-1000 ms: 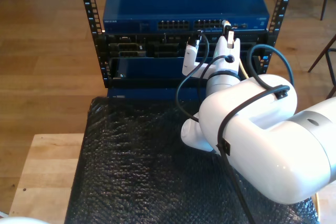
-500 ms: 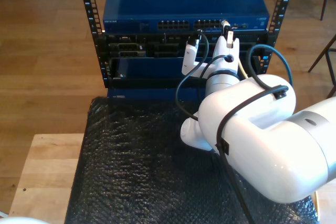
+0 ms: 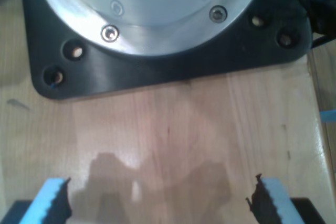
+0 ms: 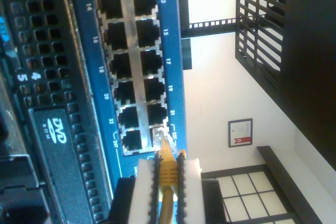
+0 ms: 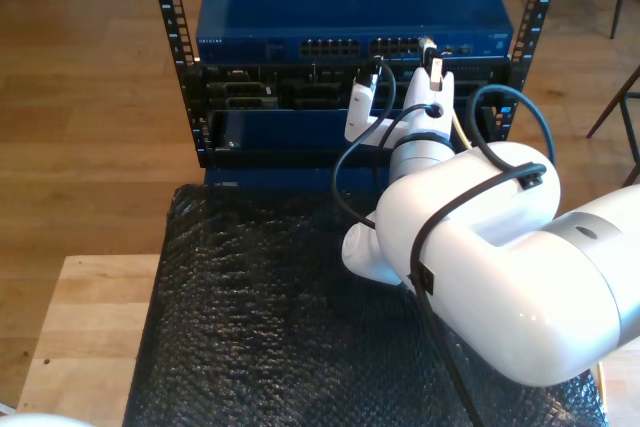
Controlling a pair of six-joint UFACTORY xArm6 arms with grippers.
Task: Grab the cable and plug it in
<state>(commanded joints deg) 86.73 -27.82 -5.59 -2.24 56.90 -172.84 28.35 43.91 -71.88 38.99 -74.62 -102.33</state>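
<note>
- In the exterior view, a wooden surface (image 5: 90, 337) shows at the left, beside a black padded mat (image 5: 260, 327).
- Your first tool (image 3: 157, 203) hovers over pale wood, its blue-tipped fingers (image 3: 52, 195) spread wide apart with nothing between them, near a black mounting plate (image 3: 168, 66).
- At centre, a blue network switch (image 5: 350, 7) sits in a black rack (image 5: 175, 57).
- Your second tool (image 4: 167, 174) is clamped on the yellow cable (image 4: 167, 170), whose clear plug (image 4: 159, 136) touches a port in the switch's port block (image 4: 131, 66).
- At the exterior view's right, a white arm (image 5: 480, 267) reaches toward the switch.
</note>
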